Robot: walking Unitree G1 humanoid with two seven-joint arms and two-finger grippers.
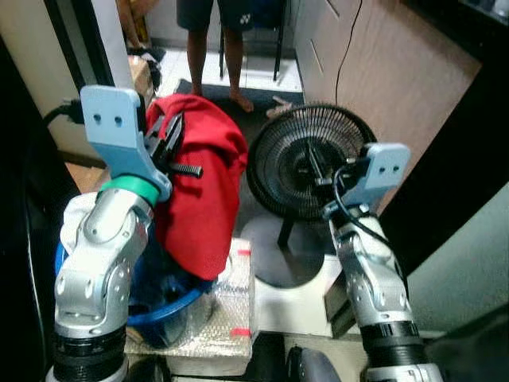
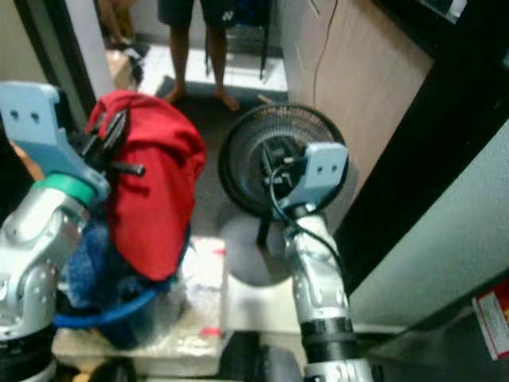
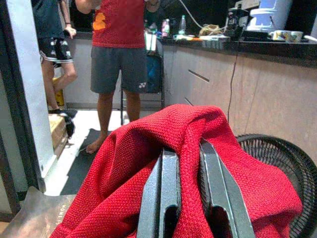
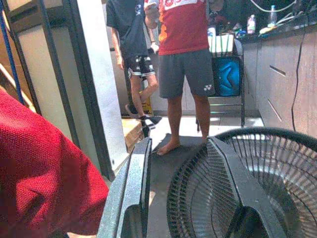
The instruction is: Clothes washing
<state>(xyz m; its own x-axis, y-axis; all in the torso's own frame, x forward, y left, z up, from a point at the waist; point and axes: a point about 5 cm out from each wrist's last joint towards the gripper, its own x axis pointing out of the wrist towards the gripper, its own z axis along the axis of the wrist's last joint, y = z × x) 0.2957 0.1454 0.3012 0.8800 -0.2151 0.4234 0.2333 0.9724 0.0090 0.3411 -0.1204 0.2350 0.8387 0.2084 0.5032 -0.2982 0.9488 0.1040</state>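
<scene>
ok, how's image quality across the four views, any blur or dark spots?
Left eye view: fairly sharp, red cloth and fan clear, dark margins at both sides. Right eye view: softer, smeared on the left arm and basket. Left wrist view: crisp weave on the cloth between the left gripper fingers. Right wrist view: right gripper in shade, bright doorway behind.

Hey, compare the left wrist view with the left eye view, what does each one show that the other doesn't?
Left wrist only: the left gripper's black fingers pinching a fold of the red knitted garment, and a dark countertop with bottles. Left eye only: the blue laundry basket under the cloth, and the right gripper raised before the fan. Both: the garment, the black floor fan, a person's bare legs.
</scene>
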